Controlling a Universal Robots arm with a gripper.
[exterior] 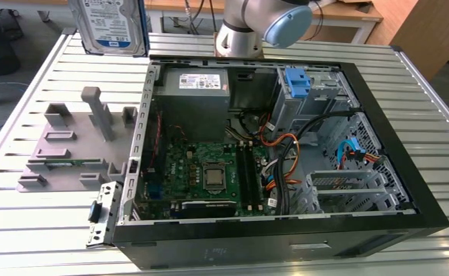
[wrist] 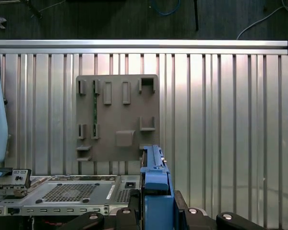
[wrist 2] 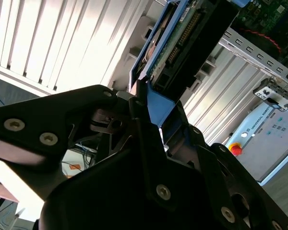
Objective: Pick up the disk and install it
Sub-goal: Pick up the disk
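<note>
hand: my gripper (wrist 2: 153,103) squeezes the disk (exterior: 109,26) | pose: pointing down, high over the table (exterior: 25,75) | disk: upright, at the exterior view's far left, outside the case (exterior: 286,225)

The disk (exterior: 111,26) is silver metal with a white-and-blue paper label and smooth blue plastic rails, the gripper (wrist 2: 151,103) matt black with shiny screws, the table (exterior: 40,230) bright ribbed metal, the fixture (exterior: 67,148) matt grey plastic.
</note>
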